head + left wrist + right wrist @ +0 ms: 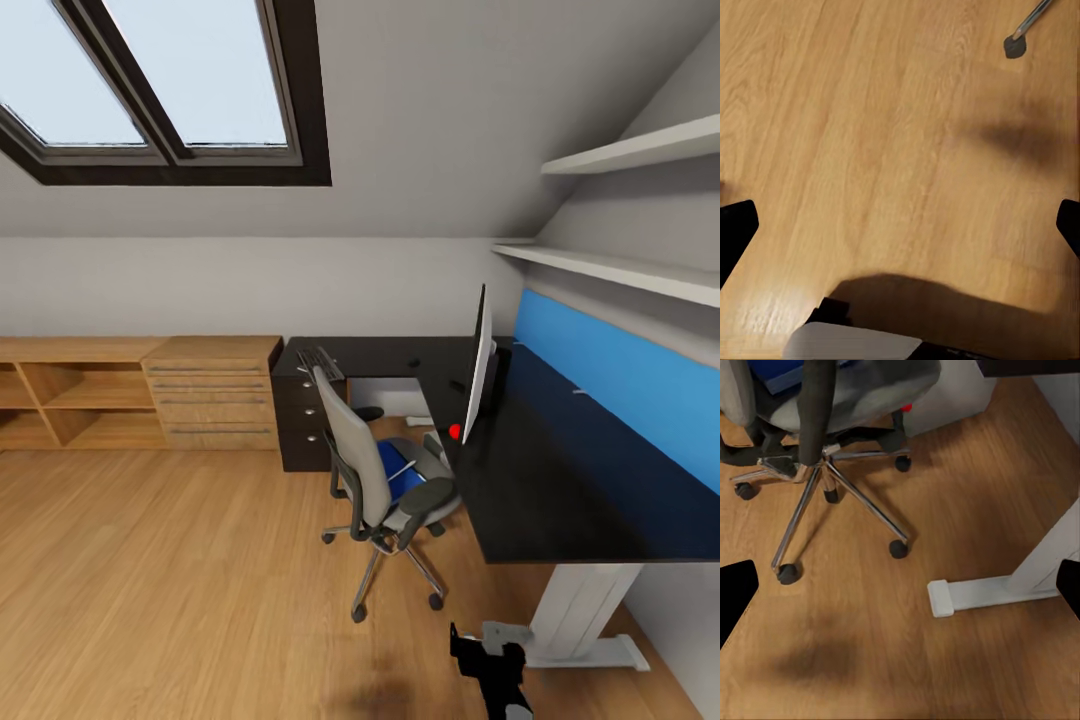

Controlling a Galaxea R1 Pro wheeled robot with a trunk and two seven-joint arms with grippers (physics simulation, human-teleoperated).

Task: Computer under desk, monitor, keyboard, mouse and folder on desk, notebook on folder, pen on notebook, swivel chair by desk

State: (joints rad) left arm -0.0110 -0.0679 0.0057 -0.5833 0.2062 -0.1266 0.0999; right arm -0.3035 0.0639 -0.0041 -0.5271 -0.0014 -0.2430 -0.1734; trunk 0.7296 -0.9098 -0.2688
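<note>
The robot stands back from the workspace, so this reads as the approach, before any object is handled. The next move probably calls for rolling closer to the swivel chair (385, 480) and reaching over its black armrest for the folder (398, 470), the bright blue flat thing lying on the seat.

The chair sits at about 7 o'clock from the monitor (480, 365), close beside the inner edge of the counter (560, 480). Its back is grey cloth, tall and slightly curved; its chrome five-star base (817, 495) ends in small black castors on the floor.

The counter is an L of glossy black, smooth enough to reflect the blue wall panel (620, 375), and it stands on a flat white leg (585, 610). A black drawer unit (305, 420) with round silver knobs closes its far end, at about 9 o'clock from the monitor. The monitor stands on the counter edge-on to the head camera, thin, black-fronted and pale-backed. The keyboard (318, 362) lies flat and dark on the far wing above the drawers.

The floor (885, 150) is warm wood plank.

Both hands hang over the floor, holding nothing. The right hand (900, 585) and the left hand (900, 225) are each spread wide, dark fingertips at opposite picture edges.
</note>
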